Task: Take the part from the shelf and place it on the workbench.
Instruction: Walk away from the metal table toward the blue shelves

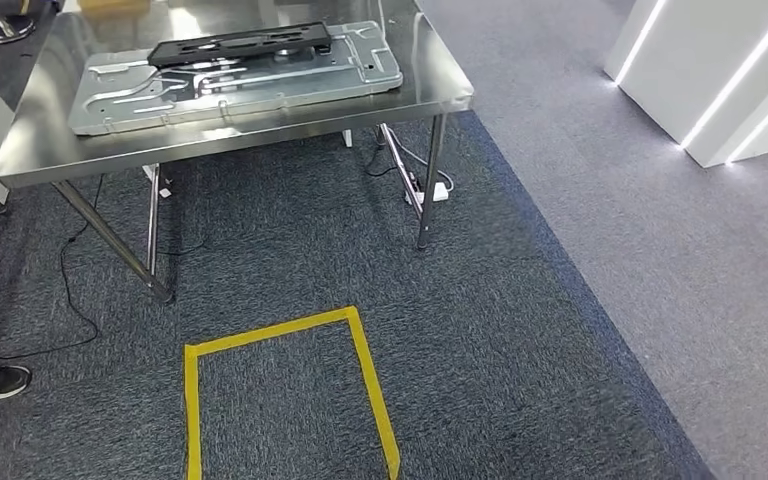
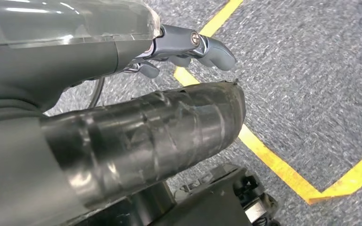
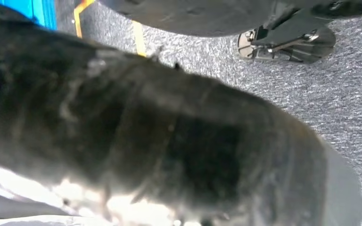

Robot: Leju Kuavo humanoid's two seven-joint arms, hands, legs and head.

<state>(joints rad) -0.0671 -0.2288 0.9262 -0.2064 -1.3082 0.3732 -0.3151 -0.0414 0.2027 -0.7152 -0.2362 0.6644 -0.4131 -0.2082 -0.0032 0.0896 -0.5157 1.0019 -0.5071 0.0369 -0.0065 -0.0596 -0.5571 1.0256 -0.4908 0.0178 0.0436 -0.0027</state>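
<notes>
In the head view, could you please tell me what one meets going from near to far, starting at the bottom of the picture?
Yellow tape rectangle on the dark blue carpet → slanted steel legs of the workbench → shiny steel workbench top → flat silver stamped metal panel → black elongated plastic part lying on that panel.

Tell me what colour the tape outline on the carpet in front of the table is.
Yellow. The tape outline shows best in the head view.
</notes>
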